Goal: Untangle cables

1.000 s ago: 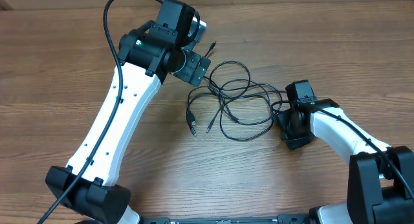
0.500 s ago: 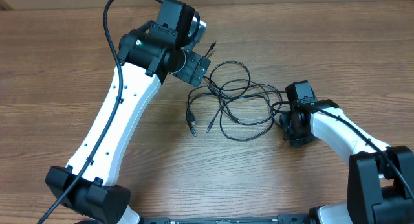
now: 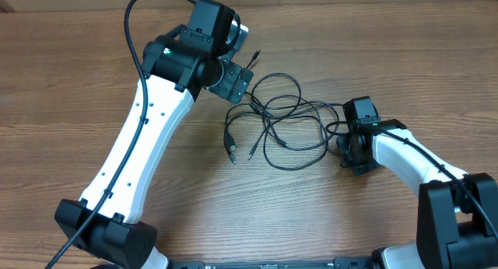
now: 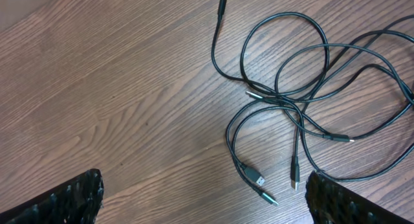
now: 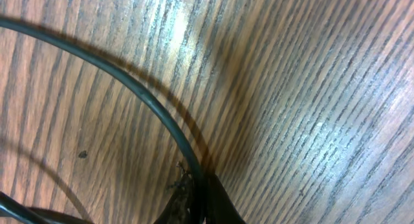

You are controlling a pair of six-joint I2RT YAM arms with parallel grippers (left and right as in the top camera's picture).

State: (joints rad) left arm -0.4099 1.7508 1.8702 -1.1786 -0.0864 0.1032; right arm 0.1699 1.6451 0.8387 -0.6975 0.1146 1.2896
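Note:
The cables (image 3: 284, 117) lie as a tangle of thin black loops on the wooden table (image 3: 405, 59), between the two arms. Some of their loose plug ends (image 3: 232, 154) point toward the front. In the left wrist view the cables (image 4: 297, 88) spread out ahead, with two plugs (image 4: 259, 182) near the right fingertip (image 4: 346, 201). My left gripper (image 3: 233, 81) (image 4: 207, 204) hovers open over the tangle's far-left edge, holding nothing. My right gripper (image 3: 348, 148) (image 5: 200, 201) is low at the tangle's right edge, shut on one cable strand (image 5: 129, 88) that curves away from its fingertips.
The thick black wire (image 3: 136, 36) of the left arm arcs over the table at the back left. The white left arm (image 3: 140, 152) crosses the left half of the table. Bare wood lies around the tangle.
My right gripper has closed its fingers onto the cable strand at the tangle's right edge. The left arm has not moved and stays open.

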